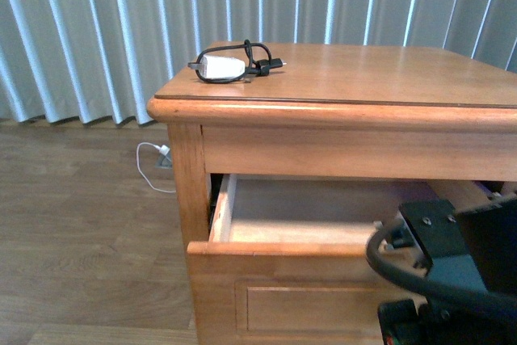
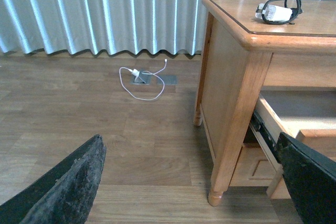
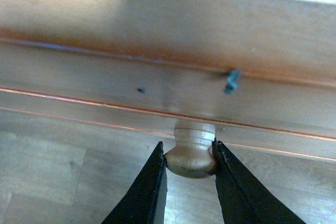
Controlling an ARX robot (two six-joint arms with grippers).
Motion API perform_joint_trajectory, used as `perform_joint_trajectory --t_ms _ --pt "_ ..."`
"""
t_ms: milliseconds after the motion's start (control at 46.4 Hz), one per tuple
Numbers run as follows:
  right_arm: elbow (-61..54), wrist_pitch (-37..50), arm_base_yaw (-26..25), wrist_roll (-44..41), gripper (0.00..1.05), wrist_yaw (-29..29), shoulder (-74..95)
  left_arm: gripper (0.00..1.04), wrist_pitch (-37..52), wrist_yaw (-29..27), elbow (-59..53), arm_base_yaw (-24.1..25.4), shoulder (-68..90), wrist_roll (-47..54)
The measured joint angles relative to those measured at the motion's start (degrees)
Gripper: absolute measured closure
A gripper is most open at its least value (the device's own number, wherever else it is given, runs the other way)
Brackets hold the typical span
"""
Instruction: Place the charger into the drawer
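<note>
So far done: your wide honey-coloured wooden drawer (image 1: 266, 280) stands partly open, pale interior showing.
Right claw (image 3: 189, 153): clenched on its round pale wooden knob (image 3: 191, 158).
Left claw (image 2: 190, 140): released, empty.
Charger (image 1: 222, 67): small white plug block, black cable coiled, lying untouched on the wooden tabletop (image 1: 388, 74).
Left for you: grasp it, place it inside.

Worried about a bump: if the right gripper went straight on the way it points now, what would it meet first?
The right gripper holds the knob between its fingers, so straight on it would press into the drawer front right behind the knob. The gap looks small, though depth is unclear.
</note>
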Motion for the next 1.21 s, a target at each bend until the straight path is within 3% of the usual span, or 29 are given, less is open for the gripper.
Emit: perform_joint_trajectory --t_ms 388,582,776,797,927,1207 --pt "-9.99 -2.23 1.66 0.26 0.84 -1.29 -10.36 0.06 0.0 0.0 0.0 0.0 0.0 0.0" --pt "-10.49 -8.0 1.88 1.62 0.5 0.83 -18.01 0.06 0.0 0.0 0.0 0.0 0.0 0.02" --pt "-10.49 -22.36 1.16 1.9 0.11 -5.05 -36.54 0.06 0.0 0.0 -0.02 0.0 0.0 0.0" --pt "-10.49 -24.33 0.57 1.77 0.07 -5.99 -39.52 0.06 0.0 0.0 -0.02 0.0 0.0 0.0" --pt "-10.14 -30.21 -3.87 0.33 0.09 -9.31 -50.56 0.06 0.0 0.0 0.0 0.0 0.0 0.0" --pt "-7.48 -37.75 -20.52 -5.9 0.09 -23.37 -67.32 0.06 0.0 0.0 0.0 0.0 0.0 0.0"
